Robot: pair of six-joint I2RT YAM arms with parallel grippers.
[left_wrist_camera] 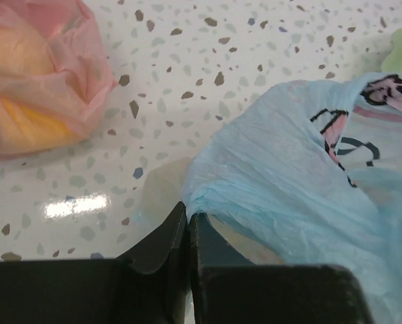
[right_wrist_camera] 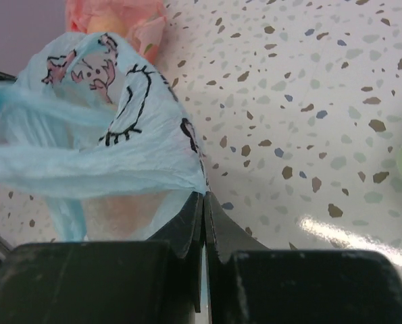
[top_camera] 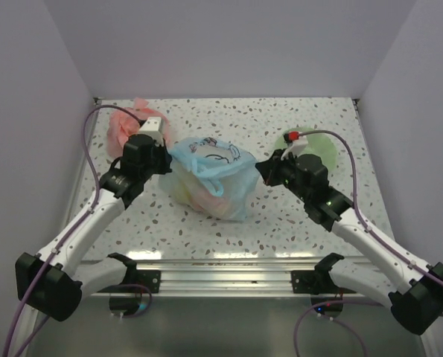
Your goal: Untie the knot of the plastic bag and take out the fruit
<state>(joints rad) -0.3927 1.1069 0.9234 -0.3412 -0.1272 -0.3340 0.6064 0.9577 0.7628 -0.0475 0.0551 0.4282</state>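
The speckled white table (top_camera: 318, 223) fills pretty much the whole booth, with plain pale walls around it, and the two white arms reach in from the near edge, the left arm (top_camera: 87, 223) and the right arm (top_camera: 370, 234) angled toward each other. Sitting roughly in the middle of the table between them is the plastic bag (top_camera: 210, 175). It's light blue, thin and crinkly, with black-outlined cartoon drawings with pink bits on its upper part, and a twisted blue handle loop lies across the top. Behind the left arm, off toward the far left corner, there's a pink bag (top_camera: 132, 119) with something orange-yellow showing through it. On the far right side a pale green thing (top_camera: 322, 145) sits behind the right wrist, and I can't tell what it is. The fruit (top_camera: 206, 195) is inside the blue bag, only visible as blurry yellowish and peachy blobs through the plastic near the bottom. The left end effector (left_wrist_camera: 188, 214) has its fingers pressed together right on the left edge of the bag, with a gathered bit of blue plastic pinched at the tips. The right end effector (right_wrist_camera: 204, 196) is doing the same on the opposite side, fingers squeezed together on the bag's right edge where the plastic bunches to a point.
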